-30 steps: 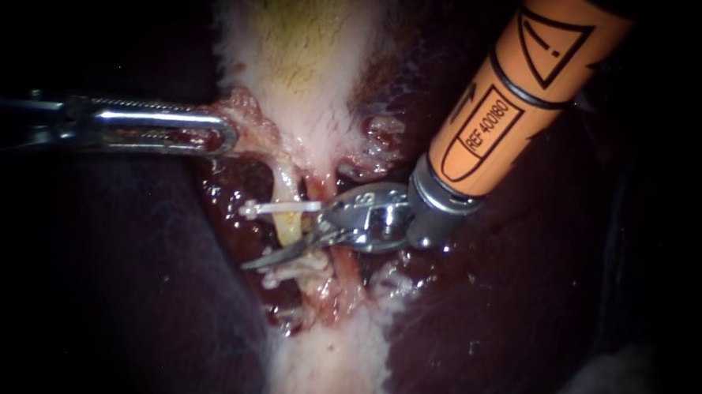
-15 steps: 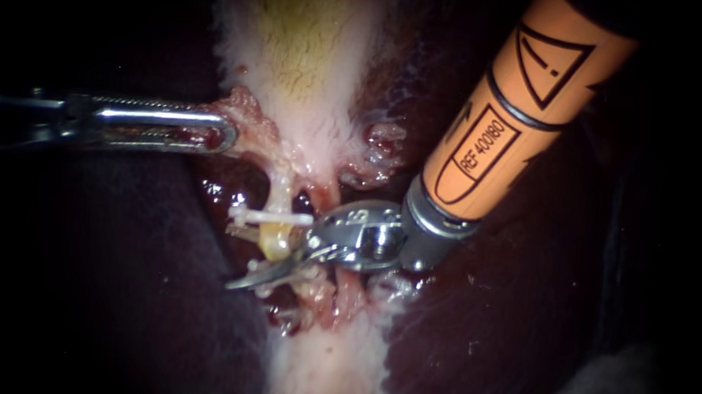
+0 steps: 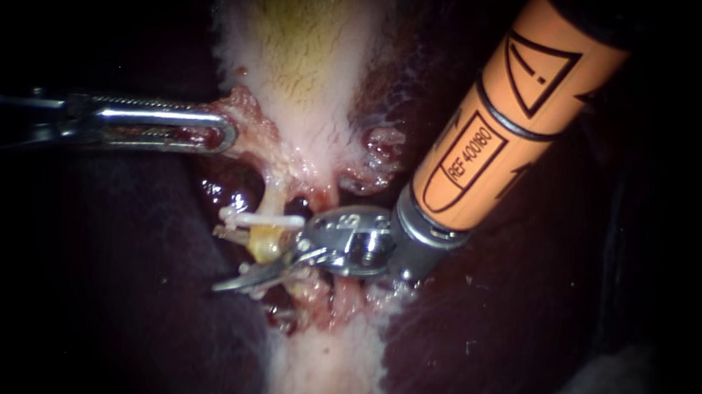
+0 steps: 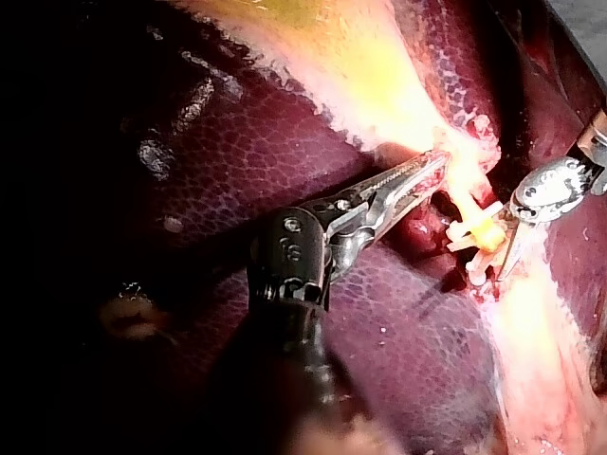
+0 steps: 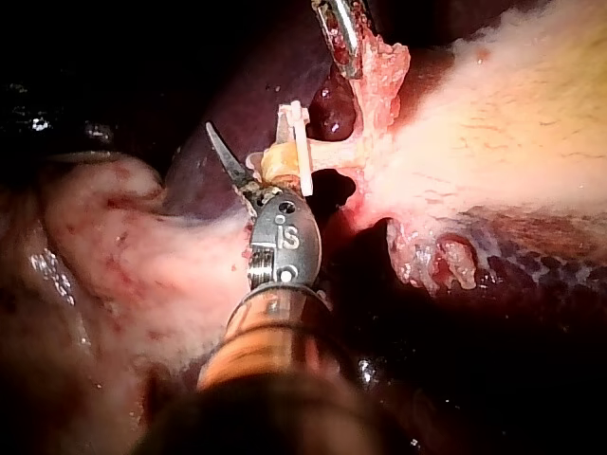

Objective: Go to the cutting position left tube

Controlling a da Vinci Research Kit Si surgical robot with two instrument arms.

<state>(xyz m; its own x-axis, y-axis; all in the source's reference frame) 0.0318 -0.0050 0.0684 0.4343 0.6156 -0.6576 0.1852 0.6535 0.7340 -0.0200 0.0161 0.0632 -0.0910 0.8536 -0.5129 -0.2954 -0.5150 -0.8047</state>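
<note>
Endoscope view: the left instrument [image 3: 226, 133], a slim silver shaft with long slotted jaws, comes in level from the left. Its jaws are clamped on the ragged pink edge of the pale, yellow-tinged gallbladder [image 3: 302, 53].

The right instrument [image 3: 239, 260], an orange-sleeved shaft with a silver wrist and thin curved blades, comes down from the upper right. Its blades are wide open. The lower one lies in plain sight and the other is mostly hidden.

The left tube [image 3: 265, 244], a short yellowish strand, hangs below the gallbladder's neck and sits in the gap between the blades.

A white plastic clip [image 3: 260, 217] crosses the tube just above the blades. A second pale clip [image 3: 278, 279] lies just beneath the lower blade, so the span between the clips is tight.

Beyond the blade tips there is only dark maroon liver [image 3: 109, 305], which is open ground. The wrist lies over the reddish tissue to the right of the tube.

The two instruments are well apart.
</note>
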